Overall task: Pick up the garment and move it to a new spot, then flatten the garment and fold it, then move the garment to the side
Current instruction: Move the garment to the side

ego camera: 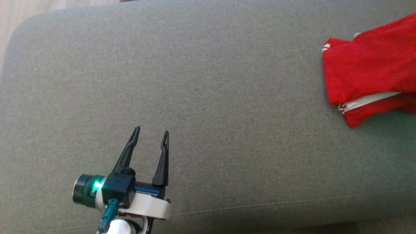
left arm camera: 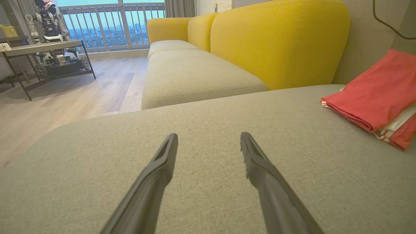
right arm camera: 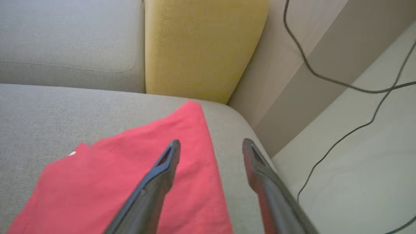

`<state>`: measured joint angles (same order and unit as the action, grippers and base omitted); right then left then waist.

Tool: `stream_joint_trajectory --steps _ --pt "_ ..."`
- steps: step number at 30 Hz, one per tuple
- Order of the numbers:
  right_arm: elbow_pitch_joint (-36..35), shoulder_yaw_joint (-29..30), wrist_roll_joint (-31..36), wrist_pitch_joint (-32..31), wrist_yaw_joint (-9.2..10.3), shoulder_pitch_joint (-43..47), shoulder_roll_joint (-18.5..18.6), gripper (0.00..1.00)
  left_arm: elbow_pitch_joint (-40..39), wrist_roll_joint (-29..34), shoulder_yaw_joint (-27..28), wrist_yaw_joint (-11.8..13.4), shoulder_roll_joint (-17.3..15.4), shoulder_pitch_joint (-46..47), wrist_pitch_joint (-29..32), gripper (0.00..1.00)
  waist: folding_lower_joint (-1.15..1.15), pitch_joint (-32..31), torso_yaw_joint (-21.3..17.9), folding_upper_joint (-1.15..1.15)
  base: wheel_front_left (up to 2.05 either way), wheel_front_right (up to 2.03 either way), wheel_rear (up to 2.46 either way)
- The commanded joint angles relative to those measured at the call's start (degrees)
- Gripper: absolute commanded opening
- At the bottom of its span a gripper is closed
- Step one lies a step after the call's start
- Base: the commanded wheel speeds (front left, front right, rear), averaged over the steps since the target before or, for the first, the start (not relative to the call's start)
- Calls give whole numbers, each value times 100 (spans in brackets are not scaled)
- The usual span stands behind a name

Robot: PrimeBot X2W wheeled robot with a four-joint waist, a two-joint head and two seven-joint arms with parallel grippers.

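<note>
While the left gripper (ego camera: pixel 151 131) hangs over bare grey cushion (ego camera: pixel 208 81) at lower left, fingers spread wide and holding nothing, the red garment (ego camera: pixel 367 71) lies folded at the cushion's far right, with white trim showing along its near edge. Right gripper (right arm camera: pixel 212 143) is above the garment's right edge — fingers wide apart, nothing between them, one over red cloth, the other over cushion — yellow backrest (right arm camera: pixel 201 48) beyond.

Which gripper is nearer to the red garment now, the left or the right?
Right. The right gripper is at the red garment's edge, open; the left gripper is far from it across the grey cushion.
</note>
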<state>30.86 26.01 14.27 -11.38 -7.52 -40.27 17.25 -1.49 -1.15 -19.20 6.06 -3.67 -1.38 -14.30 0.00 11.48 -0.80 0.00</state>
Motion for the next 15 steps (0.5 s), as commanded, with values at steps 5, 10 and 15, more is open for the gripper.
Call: stream_joint_trajectory --steps 5,10,15 --pt "-747 -170 378 397 3 353 -479 100 -185 -37 263 58 8 148 -70 100 0 -165 75 0 0 0 0" --pt "-1176 -559 95 631 3 1058 -1165 100 -209 -197 374 115 28 55 -70 100 0 -367 140 0 0 0 0" --pt "-1448 -1147 -561 1216 3 1893 -1420 100 -243 -440 521 236 55 -65 -70 100 0 -592 175 0 0 0 0"
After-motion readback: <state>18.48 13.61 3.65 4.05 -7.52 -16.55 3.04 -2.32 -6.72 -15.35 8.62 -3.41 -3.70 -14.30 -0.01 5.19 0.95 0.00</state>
